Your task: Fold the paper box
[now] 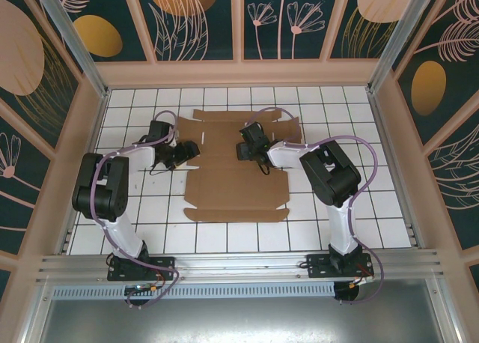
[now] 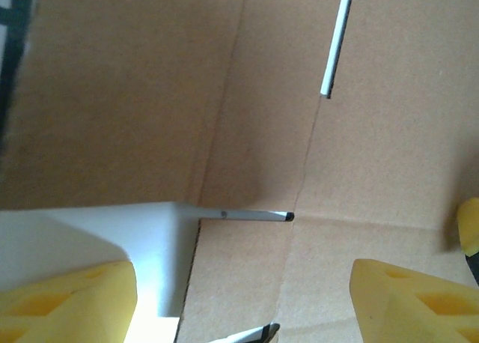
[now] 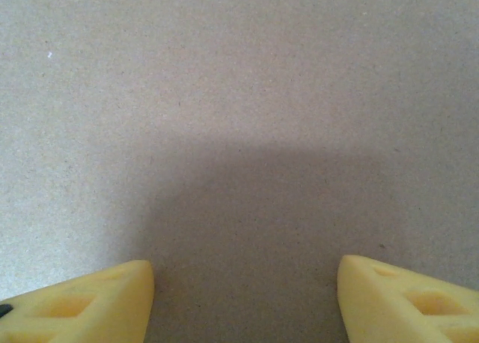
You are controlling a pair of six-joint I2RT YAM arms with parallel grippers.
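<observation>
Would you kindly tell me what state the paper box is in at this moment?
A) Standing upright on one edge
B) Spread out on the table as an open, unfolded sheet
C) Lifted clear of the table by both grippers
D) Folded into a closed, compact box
B: in the top view the paper box lies spread out on the table as one open sheet, its flaps and slots showing.

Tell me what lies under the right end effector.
Under the right end effector lies the flat brown sheet of the paper box, showing between its open jaws. The tiled table below that patch is covered by the sheet.
</observation>
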